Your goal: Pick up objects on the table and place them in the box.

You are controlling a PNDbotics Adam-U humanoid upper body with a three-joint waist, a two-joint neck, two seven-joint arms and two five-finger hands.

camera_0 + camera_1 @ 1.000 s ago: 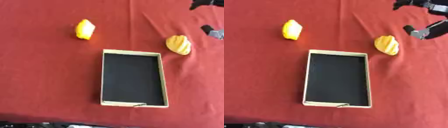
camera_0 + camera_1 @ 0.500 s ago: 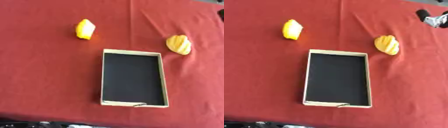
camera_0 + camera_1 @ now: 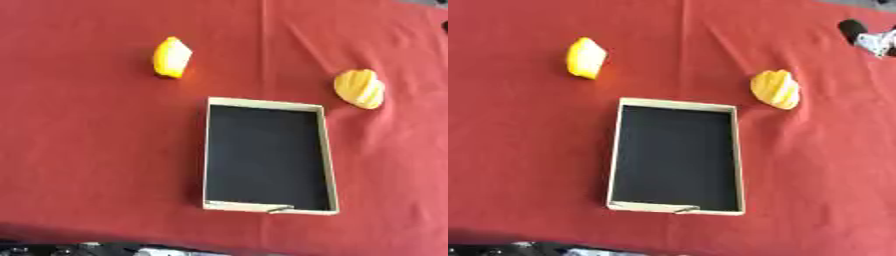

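Observation:
A shallow box (image 3: 262, 103) with a cream rim and a black floor lies in the middle of the red table, and nothing is in it. A smooth yellow object (image 3: 171, 57) lies beyond its far left corner. A ridged yellow-orange object (image 3: 359, 88) lies just off the box's far right corner. Only a small black and silver part of my right hand (image 3: 869, 38) shows, at the upper right edge of the right eye view. It is well apart from the ridged object and holds nothing that I can see. My left hand shows in no view.
A red cloth (image 3: 87, 150) covers the whole table, with a crease running from the far edge toward the box. The table's front edge (image 3: 131, 239) crosses the bottom of the view.
My right hand has drawn back up and to the right, from beside the ridged object to the view's upper right edge. The box and both yellow objects have stayed put.

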